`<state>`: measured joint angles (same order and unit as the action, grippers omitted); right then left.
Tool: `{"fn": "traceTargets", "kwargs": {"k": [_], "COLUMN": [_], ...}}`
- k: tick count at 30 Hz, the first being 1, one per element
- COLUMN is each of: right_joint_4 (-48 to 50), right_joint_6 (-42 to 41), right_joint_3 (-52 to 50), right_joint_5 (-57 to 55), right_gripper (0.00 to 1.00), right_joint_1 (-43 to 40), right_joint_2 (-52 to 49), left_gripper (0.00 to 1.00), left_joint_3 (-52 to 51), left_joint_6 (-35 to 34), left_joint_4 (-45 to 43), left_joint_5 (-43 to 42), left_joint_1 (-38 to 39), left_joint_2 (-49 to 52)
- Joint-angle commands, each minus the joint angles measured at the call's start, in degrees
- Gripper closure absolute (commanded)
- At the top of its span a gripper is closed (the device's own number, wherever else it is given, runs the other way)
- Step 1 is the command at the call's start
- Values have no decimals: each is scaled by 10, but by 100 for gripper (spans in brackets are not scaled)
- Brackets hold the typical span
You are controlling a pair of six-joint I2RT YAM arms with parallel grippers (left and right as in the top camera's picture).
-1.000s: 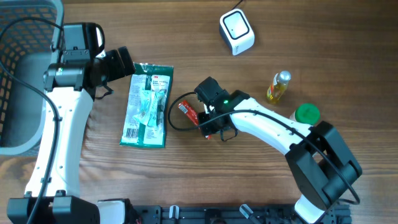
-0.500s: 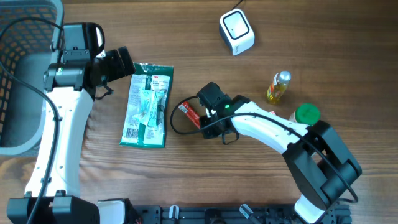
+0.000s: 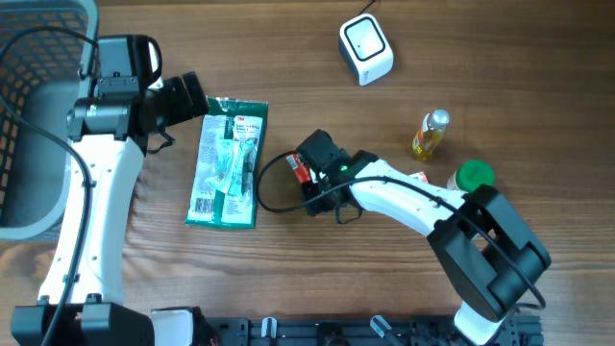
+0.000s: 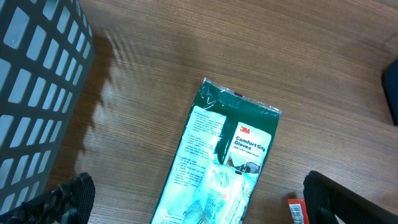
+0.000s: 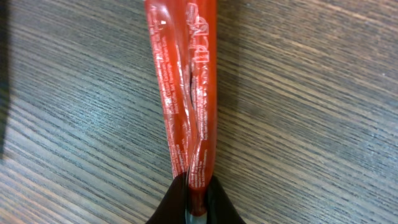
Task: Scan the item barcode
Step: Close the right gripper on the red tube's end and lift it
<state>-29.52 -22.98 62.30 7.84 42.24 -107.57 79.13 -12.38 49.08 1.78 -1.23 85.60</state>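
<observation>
The right hand (image 3: 306, 175) is closed on one end of a slim red packet (image 3: 299, 168), near the middle of the counter (image 3: 288, 58). In the right wrist view the two dark fingertips (image 5: 177, 198) pinch the packet's (image 5: 186, 93) narrow end between them. The rest of it stretches away from the hand over the wood grain, and its plastic is creased and glossy with small white print. Whether it rests on the wood or is held just above it cannot be told. The arm's own black cable (image 3: 267, 190) loops in the air just beside this hand.

The left hand (image 3: 192, 99) is open wide, gripping nothing, and sits above the end of a green glove pack (image 3: 229, 163) that lies flat towards the counter's left side. In the left wrist view the pack (image 4: 230, 155) lies between the spread fingers (image 4: 68, 194), apart from both.

A grey mesh basket (image 3: 29, 115) stands at the left edge. A white scanner (image 3: 366, 50) sits near the edge opposite the arm bases, well apart from the red packet. A small yellow bottle (image 3: 430, 135) and a green-capped item (image 3: 474, 176) lie towards the right side.
</observation>
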Motion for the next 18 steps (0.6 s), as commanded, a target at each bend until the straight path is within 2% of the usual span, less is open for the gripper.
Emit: {"fn": "traceTargets", "kwargs": {"k": [1, 4, 18], "right_joint_4": [2, -3, -41], "right_joint_6": [28, 72, 95], "right_joint_3": [-2, 19, 40], "right_joint_5": [-22, -32, -40], "right_gripper": [96, 96, 96], "right_joint_1": [2, -9, -74], "right_joint_2": [-28, -26, -9], "left_gripper": [0, 0, 0], "left_joint_3": [8, 8, 8], "left_joint_6": [-5, -5, -5], "left_joint_4": [-2, -2, -1], "left_joint_5": [-2, -2, -3], "left_joint_1": [-2, -2, -2], "left_joint_2": [-4, -4, -4]}}
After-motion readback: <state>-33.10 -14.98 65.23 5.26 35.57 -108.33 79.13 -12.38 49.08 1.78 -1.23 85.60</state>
